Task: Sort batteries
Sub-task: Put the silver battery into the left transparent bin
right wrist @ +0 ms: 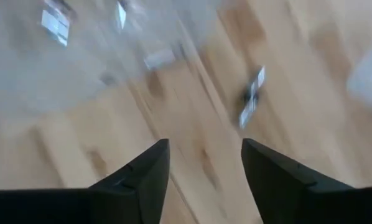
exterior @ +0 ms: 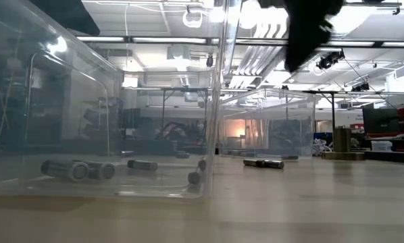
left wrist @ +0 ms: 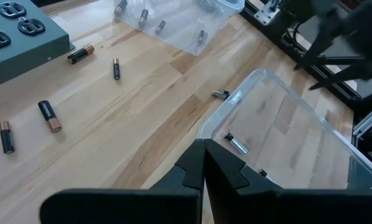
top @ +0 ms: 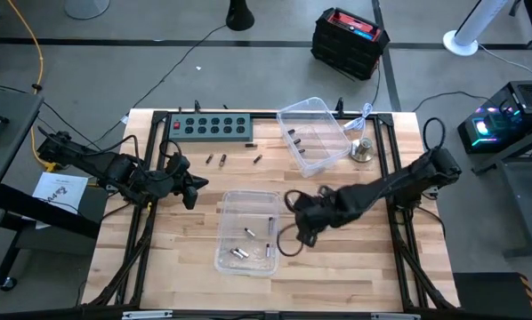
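Here the left gripper [top: 192,191] hovers with fingers closed and empty; the loose batteries [top: 215,160] lie on the table [top: 355,258] at its one o'clock, near the power strip [top: 211,127]. The near bin [top: 246,233], holding silvery batteries, sits between both grippers. The right gripper [top: 299,233], fingers spread and empty, has that bin at nine o'clock. The far bin [top: 313,135], at its twelve, holds dark batteries.

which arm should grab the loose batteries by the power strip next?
Probably left. The left gripper, fingers shut and empty, sits nearest the loose batteries beside the power strip. The right gripper, open, is by the near bin, farther away.
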